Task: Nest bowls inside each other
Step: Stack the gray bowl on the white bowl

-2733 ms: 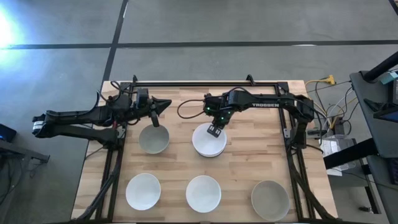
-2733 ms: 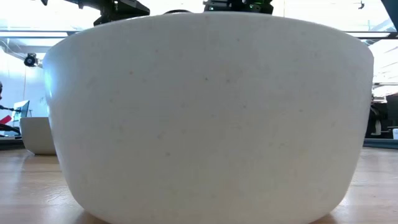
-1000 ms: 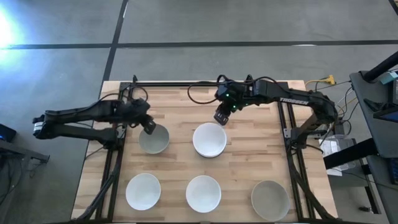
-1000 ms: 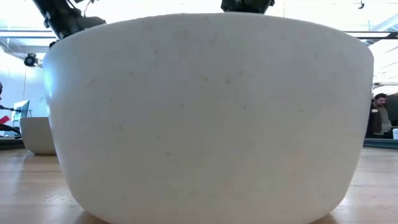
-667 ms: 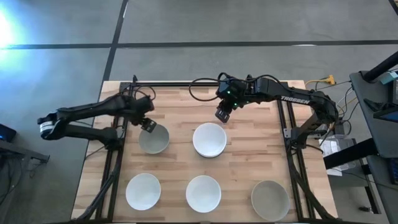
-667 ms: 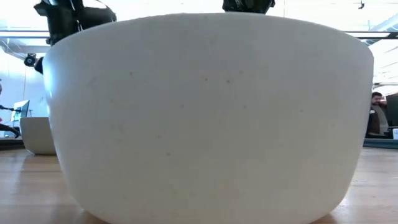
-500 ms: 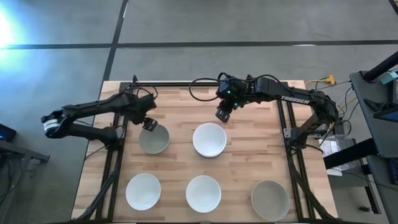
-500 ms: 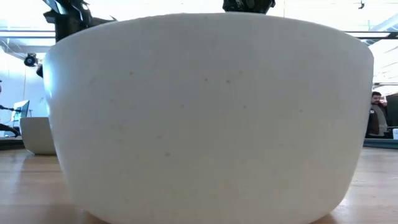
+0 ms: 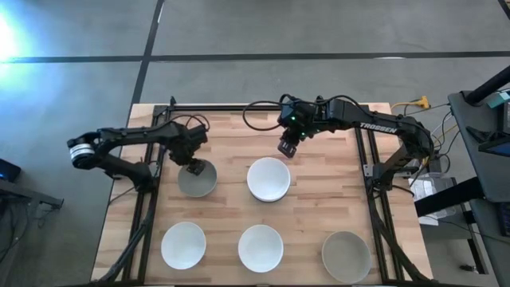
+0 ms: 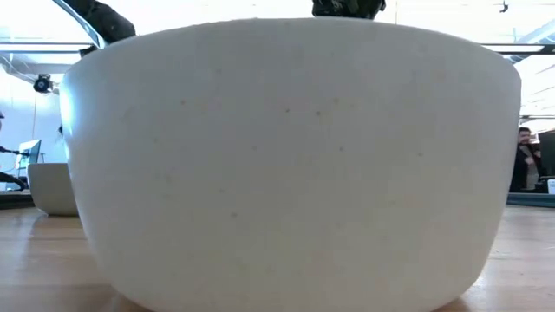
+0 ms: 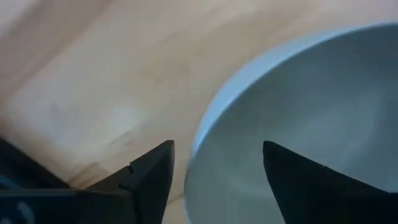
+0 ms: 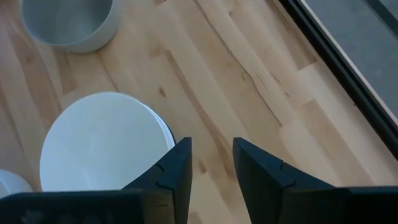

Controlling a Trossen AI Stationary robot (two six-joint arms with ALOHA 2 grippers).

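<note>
A grey bowl (image 9: 199,182) stands at the far left of the wooden table. My left gripper (image 9: 194,167) points down at its far-left rim (image 11: 208,124). It is open (image 11: 217,146), with one finger outside the wall and one over the hollow. I cannot see it touching the bowl. A white bowl stack (image 9: 268,179) stands in the middle. My right gripper (image 9: 284,151) hangs open (image 12: 211,143) above bare wood beyond it. Three more bowls stand along the near edge: white (image 9: 183,245), white (image 9: 260,247) and grey-beige (image 9: 346,256).
In the low view the near middle bowl (image 10: 286,156) fills almost the whole picture, with another bowl (image 10: 52,186) far left. A black frame rail (image 9: 263,107) runs along the table's far edge. Cables (image 9: 426,143) lie at the right, and a person (image 10: 525,160) is behind.
My left arm has swung in toward the table. Its gripper has tipped to point straight down and has sunk onto the grey bowl's far-left rim. The bowls have kept their places.
</note>
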